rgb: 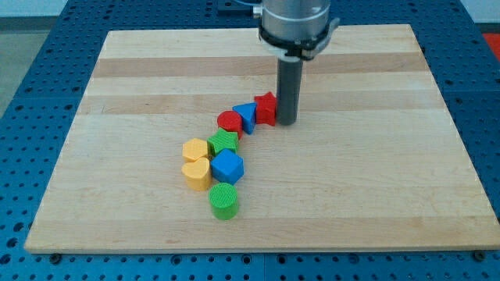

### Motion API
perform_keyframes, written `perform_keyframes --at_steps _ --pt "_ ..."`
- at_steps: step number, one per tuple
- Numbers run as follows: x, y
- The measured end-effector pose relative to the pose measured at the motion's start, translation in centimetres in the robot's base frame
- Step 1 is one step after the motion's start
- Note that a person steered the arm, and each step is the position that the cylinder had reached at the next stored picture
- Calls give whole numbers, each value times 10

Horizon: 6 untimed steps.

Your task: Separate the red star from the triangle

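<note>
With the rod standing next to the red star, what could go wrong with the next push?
1. My tip sits at the red star's right side, and the blue triangle touches its left; pushing left would likely press them closer.
2. The red round block touches the triangle, so a leftward shove may carry the whole row toward the green star.

Wooden board [391, 195] under coloured blocks [226, 166]

Probably a robotics lab: a pale wooden board [156, 70] lies on a blue metal table [31, 47] drilled with a regular grid of holes, and an industrial arm [297, 23] hangs over the far side.
</note>
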<state>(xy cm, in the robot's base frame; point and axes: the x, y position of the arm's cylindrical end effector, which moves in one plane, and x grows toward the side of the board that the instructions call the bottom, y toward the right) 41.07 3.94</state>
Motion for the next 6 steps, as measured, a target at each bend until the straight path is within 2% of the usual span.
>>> perform_keyframes --at_steps 1,2,3,4,5,6 --pt "-30 0" --pt "-39 2" --pt "-31 42" --pt "-2 60" --pt "9 23" --pt "-19 -68"
